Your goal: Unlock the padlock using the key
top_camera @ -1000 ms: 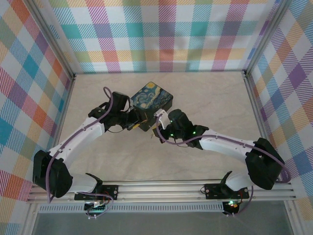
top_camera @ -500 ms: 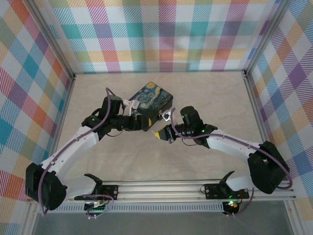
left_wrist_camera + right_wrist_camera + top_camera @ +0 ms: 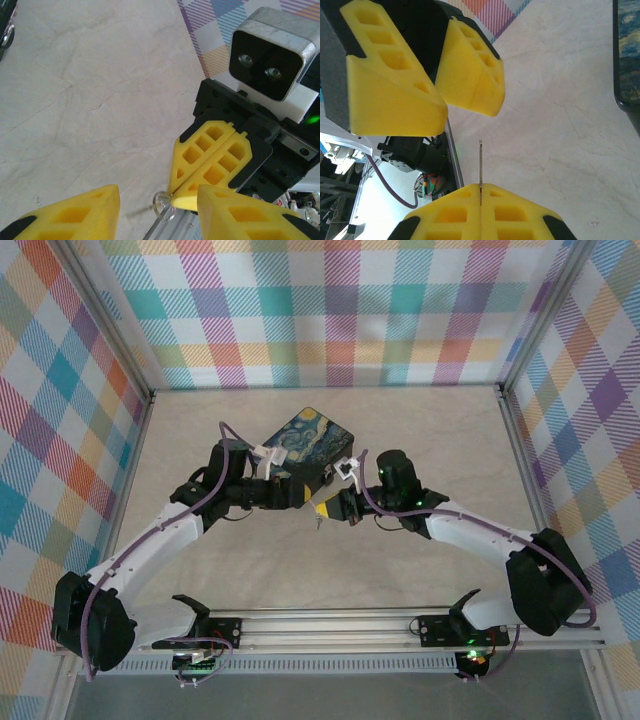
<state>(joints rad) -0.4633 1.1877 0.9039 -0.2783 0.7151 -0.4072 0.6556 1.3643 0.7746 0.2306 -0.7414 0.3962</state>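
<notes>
My right gripper (image 3: 322, 508) is shut on the key (image 3: 480, 165), a thin silvery blade seen edge-on and sticking out past the shut fingertips (image 3: 470, 197). In the left wrist view the key (image 3: 164, 205) shows its small wire ring at the tip of the right gripper (image 3: 172, 196). My left gripper (image 3: 297, 496) faces it at close range, open, with nothing between its yellow fingers (image 3: 75, 215). Both grippers meet just in front of the box. The padlock is hidden from view.
A dark box with a blue-and-yellow swirly lid (image 3: 305, 440) stands just behind the two grippers, and its edge (image 3: 627, 60) is at the right of the right wrist view. Bare marble tabletop (image 3: 420, 440) lies around. Plaid walls (image 3: 60, 440) enclose three sides.
The right gripper has carried the key up a little. The left gripper has shifted right to face it, and its jaws have narrowed a little.
</notes>
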